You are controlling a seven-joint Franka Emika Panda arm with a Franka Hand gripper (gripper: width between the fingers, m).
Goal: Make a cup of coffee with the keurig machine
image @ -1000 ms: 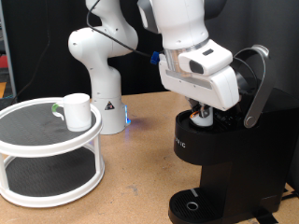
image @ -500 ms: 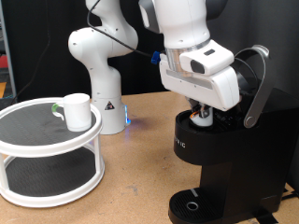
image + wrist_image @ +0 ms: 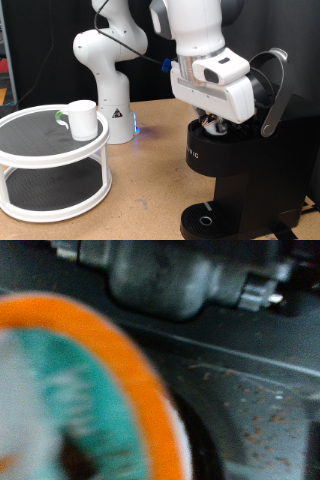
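**Robot hand down in the open top of the coffee maker**

On the exterior view's left stands a round white two-level stand (image 3: 30,150) with a dark top shelf. The cup (image 3: 82,119), a plain white mug, sits upright on that top shelf, near its right edge. Nothing is touching it.

Behind the stand, the working arm's own white base stands on the wooden counter (image 3: 140,180), with a small blue light at its foot.

On the exterior view's right is the keurig machine (image 3: 235,175), tall and black. Its lid (image 3: 272,85) with the silver-grey handle is tipped up and open. The round drip tray (image 3: 205,220) at its base has no cup on it.

The working arm reaches down from the top of the picture. Its hand (image 3: 215,124) is low, right at the open top of the machine, well apart from the cup. I cannot tell whether the fingers are spread or pinched together, because the big white wrist block hides them.

The wrist view is very blurry. It shows a round thing with an orange rim and a teal middle, a coffee pod lid (image 3: 70,400), very close to the camera, with dark machine parts behind it. I cannot tell if the hand is holding it.
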